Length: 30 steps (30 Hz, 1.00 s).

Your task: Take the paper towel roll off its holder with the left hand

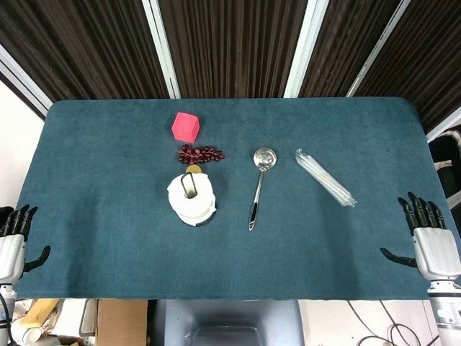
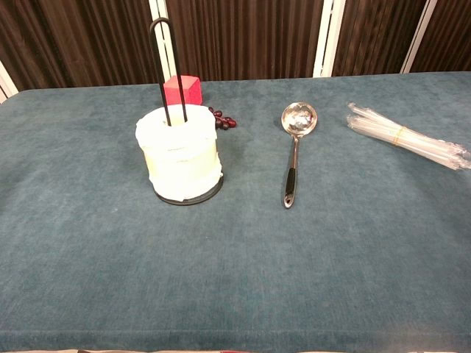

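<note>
A white paper towel roll [image 1: 192, 197] [image 2: 180, 153] stands upright on a black holder [image 2: 166, 68] near the middle of the table. The holder's wire loop rises through the roll's core and its round base [image 2: 193, 198] shows beneath. My left hand [image 1: 14, 241] hovers at the table's front left corner, fingers spread and empty, far from the roll. At the front right corner hovers my right hand [image 1: 429, 238], open as well with nothing in it. Neither hand appears in the chest view.
Behind the roll lie a pink cube [image 1: 185, 127] [image 2: 182, 90] and a bunch of dark red grapes [image 1: 200, 153] [image 2: 223, 120]. To its right lies a metal ladle [image 1: 258, 183] [image 2: 294, 144], then a bundle of clear straws [image 1: 325, 177] [image 2: 406, 136].
</note>
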{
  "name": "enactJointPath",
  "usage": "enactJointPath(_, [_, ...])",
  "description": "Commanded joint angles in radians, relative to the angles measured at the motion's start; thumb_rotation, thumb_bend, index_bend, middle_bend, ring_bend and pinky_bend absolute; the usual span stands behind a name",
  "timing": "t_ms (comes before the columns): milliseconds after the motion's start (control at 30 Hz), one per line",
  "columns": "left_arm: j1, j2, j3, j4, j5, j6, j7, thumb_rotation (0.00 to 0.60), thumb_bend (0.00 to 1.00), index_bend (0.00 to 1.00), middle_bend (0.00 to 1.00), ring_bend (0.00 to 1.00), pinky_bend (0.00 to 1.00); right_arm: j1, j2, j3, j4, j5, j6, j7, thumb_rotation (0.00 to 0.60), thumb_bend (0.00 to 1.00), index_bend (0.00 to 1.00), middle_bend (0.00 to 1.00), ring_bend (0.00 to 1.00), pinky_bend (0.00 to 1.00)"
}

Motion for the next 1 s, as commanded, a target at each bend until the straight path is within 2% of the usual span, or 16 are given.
enactJointPath(33, [0.003, 0.003, -0.004, -0.017, -0.014, -0.016, -0.004, 0.6, 0.34, 0.0, 0.0, 0.0, 0.23, -0.002, -0.001, 0.0, -0.002, -0.005, 0.006, 0.008, 0.6, 0.15, 0.0, 0.0, 0.0, 0.07])
enactJointPath(300, [-0.024, -0.012, -0.03, -0.006, -0.037, -0.075, -0.074, 0.6, 0.34, 0.0, 0.0, 0.0, 0.21, -0.007, -0.005, -0.007, 0.002, -0.028, 0.021, 0.021, 0.6, 0.15, 0.0, 0.0, 0.0, 0.07])
enactJointPath(500, [-0.122, -0.013, -0.055, -0.008, -0.008, -0.261, -0.298, 0.6, 0.35, 0.0, 0.0, 0.0, 0.15, -0.007, -0.004, -0.021, 0.001, -0.045, 0.015, 0.027, 0.6, 0.15, 0.0, 0.0, 0.0, 0.07])
enactJointPath(733, [-0.244, -0.105, -0.099, 0.059, 0.026, -0.408, -0.557, 0.6, 0.35, 0.0, 0.0, 0.0, 0.13, -0.013, 0.006, -0.036, 0.003, -0.084, 0.028, 0.053, 0.6, 0.15, 0.0, 0.0, 0.0, 0.07])
enactJointPath(1000, [-0.336, -0.239, -0.136, 0.19, -0.007, -0.518, -0.745, 0.6, 0.35, 0.0, 0.0, 0.0, 0.13, -0.023, 0.013, -0.046, 0.004, -0.124, 0.06, 0.076, 0.6, 0.15, 0.0, 0.0, 0.0, 0.07])
